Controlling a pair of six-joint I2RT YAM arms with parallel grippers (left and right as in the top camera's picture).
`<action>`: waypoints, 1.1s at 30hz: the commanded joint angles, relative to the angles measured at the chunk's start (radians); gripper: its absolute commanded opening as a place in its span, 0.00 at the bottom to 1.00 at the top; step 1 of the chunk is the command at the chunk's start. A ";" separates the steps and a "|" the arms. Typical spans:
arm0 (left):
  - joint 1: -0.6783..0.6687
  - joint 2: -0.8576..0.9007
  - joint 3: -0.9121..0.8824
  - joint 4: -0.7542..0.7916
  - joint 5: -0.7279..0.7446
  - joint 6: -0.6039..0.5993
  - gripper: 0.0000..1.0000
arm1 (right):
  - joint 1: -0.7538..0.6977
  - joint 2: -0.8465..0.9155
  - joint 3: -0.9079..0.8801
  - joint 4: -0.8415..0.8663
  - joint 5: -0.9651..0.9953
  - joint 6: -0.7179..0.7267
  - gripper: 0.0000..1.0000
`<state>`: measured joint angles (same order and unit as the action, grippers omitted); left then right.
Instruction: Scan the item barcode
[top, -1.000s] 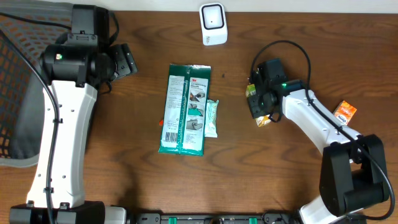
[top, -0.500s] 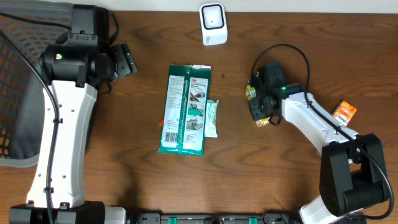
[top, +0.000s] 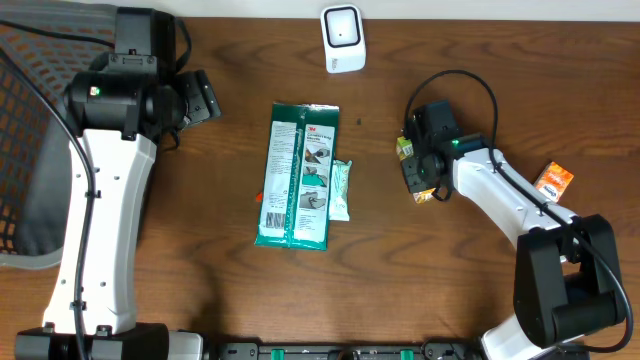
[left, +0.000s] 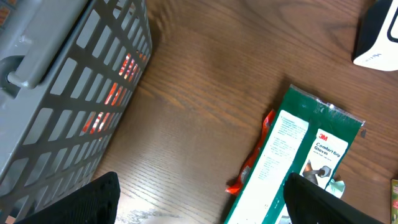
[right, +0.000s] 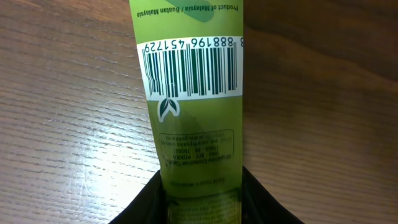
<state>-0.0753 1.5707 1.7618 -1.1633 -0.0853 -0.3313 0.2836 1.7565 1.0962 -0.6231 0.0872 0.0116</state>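
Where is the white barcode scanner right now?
In the overhead view the scanner sits centrally at the far edge of the table, just beyond the green glove pack.

White left arm (top: 100, 225), white right arm (top: 505, 195), black joints (top: 125, 100), green lights (top: 97, 90), looping black cable (top: 455, 71)

Packet: olive-green narrow packet (right: 193, 143), white panel with black barcode stripes
Glove pack: dark green flat plastic pack (top: 297, 175), white label
Worktop: brown wooden worktop (top: 200, 280), fine grain lines
Basket: grey plastic basket (left: 56, 93), grid pattern
Scanner: small white box-shaped scanner (top: 343, 38)
Box: small orange box (top: 553, 181)
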 joint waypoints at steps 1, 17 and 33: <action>0.003 0.003 0.005 -0.003 -0.013 0.017 0.85 | -0.013 -0.031 -0.004 0.006 0.082 0.002 0.27; 0.003 0.003 0.005 -0.003 -0.013 0.017 0.84 | 0.020 -0.082 -0.014 -0.045 0.208 0.003 0.25; 0.003 0.003 0.005 -0.003 -0.013 0.017 0.85 | 0.201 -0.081 -0.094 -0.031 0.204 0.098 0.24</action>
<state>-0.0753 1.5707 1.7618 -1.1633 -0.0853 -0.3313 0.4484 1.6947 1.0218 -0.6605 0.3027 0.0689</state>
